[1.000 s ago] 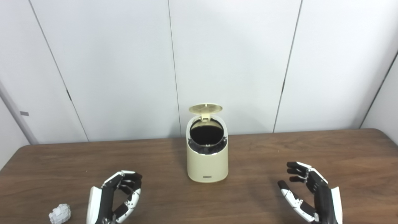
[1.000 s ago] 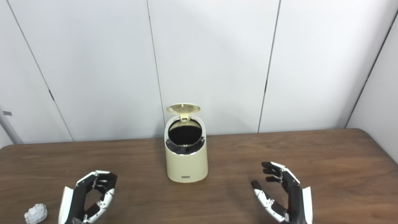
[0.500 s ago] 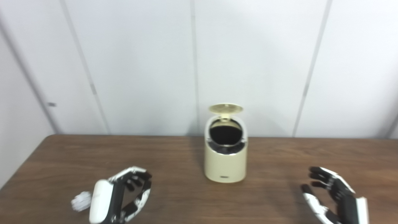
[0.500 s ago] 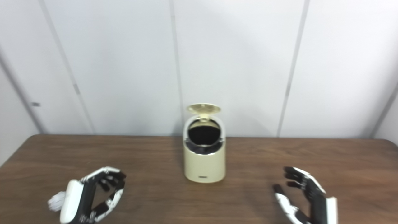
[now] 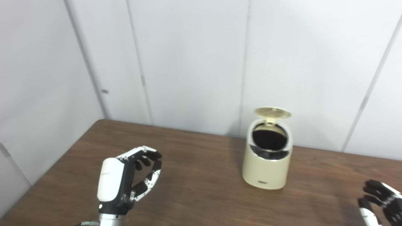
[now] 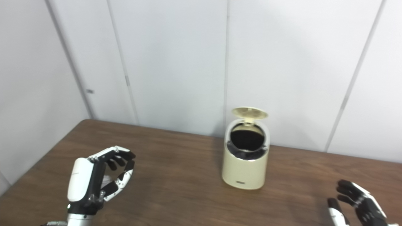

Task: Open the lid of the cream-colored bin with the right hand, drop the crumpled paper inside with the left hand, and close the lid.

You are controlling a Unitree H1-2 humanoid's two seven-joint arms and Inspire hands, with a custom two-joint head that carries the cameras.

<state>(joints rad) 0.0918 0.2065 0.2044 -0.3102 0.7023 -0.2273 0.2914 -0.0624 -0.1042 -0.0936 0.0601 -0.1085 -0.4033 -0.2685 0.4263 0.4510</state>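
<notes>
Although the lid (image 5: pixel 272 113) of the cream-colored bin (image 5: pixel 267 157) by the tabletop's (image 5: pixel 194 175) far edge stood open, the left hand (image 6: pixel 97 175) and right hand (image 6: pixel 358 205) held nothing, fingers apart, and the crumpled paper was unseen.

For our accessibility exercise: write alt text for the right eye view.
A cream-colored bin stands on a brown table with its lid raised. The open left hand hovers at left; the open right hand is at the lower right edge.

We see a cream bin (image 5: pixel 267 169) standing upright on the table. Its round lid (image 5: pixel 272 113) is tipped open. Inside looks dark.
</notes>
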